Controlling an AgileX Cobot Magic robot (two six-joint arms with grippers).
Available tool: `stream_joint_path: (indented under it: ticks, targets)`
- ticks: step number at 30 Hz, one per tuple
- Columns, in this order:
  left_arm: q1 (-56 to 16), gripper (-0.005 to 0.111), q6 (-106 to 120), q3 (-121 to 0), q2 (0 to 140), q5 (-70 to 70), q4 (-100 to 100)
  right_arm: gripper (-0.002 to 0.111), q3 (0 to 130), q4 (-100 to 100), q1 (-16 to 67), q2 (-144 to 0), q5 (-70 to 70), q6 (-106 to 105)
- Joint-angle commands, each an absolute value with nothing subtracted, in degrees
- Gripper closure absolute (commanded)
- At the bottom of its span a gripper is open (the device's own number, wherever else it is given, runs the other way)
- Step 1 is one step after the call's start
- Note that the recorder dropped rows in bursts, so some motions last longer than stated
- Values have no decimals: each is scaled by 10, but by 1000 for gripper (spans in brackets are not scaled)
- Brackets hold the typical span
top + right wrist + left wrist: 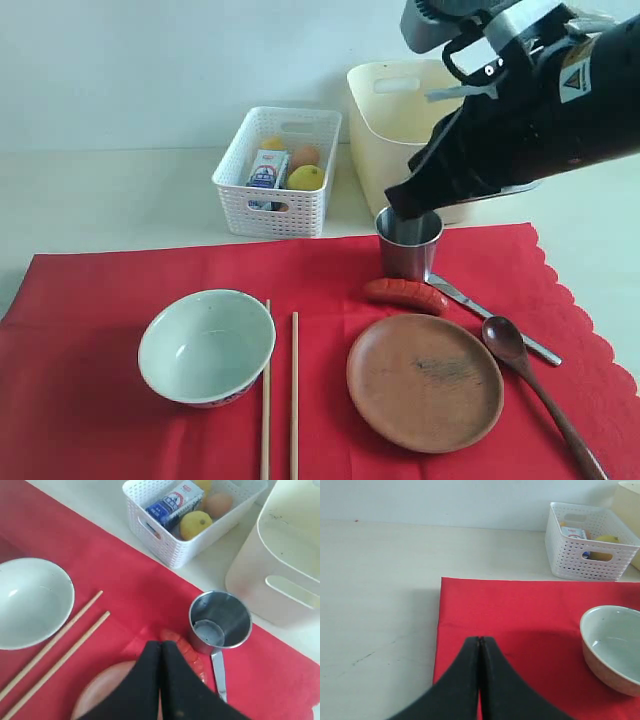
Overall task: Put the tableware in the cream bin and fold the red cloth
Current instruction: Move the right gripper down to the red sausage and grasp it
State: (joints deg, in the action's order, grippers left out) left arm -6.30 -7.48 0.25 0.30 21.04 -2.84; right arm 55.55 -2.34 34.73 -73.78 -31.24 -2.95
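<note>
Clearing step in hand; nothing was binned yet.
Right gripper (161, 642) was well above the steel cup (220, 620), fingers pinched together, empty; left gripper (480, 639) likewise. The fingers needed opening to take the cup.

Red cloth (90, 300) is spread flat on the counter, scalloped edge to the right. Cream bin (385, 130) is stood upright off the cloth, beyond its far right corner.

On the cloth:
- Pale green bowl (206, 346), upright and empty, is set left of centre.
- Chopsticks (294, 400) are laid parallel, just right of the bowl.
- Brown plate (425, 382) is set right of centre.
- Steel cup (408, 250) is stood upright near the far edge.
- Knife (466, 299) is laid diagonally from the cup toward the scalloped edge.
- Wooden spoon (506, 342) is laid between the plate and that edge.
</note>
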Motion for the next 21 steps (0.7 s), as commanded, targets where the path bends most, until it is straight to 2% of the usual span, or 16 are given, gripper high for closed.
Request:
stream_joint_path:
  ticks: [1, 4, 6, 8, 13, 16, 18, 21]
  targets:
    - [-62, 107, -77, 0, 0, 204, -25, 108, 553, -66, 332, -761, -359, -14]
    - [-62, 107, -77, 0, 0, 204, -25, 107, 554, -66, 300, -803, -373, -14]
    - [-62, 107, -77, 0, 0, 204, -25, 101, 569, -59, 290, -841, -392, -14]
    - [-62, 107, -77, 0, 0, 204, -25, 92, 579, -40, 288, -881, -406, -21]
    - [-62, 107, -77, 0, 0, 204, -25, 60, 581, -28, 288, -970, -381, -34]
    - [-62, 107, -77, 0, 0, 204, -25, 50, 581, -28, 287, -994, -347, -34]
    - [-62, 107, -77, 0, 0, 204, -25, 45, 583, -16, 278, -1011, -320, -34]
    - [-62, 107, -77, 0, 0, 204, -25, 44, 594, 5, 257, -1034, -308, -34]
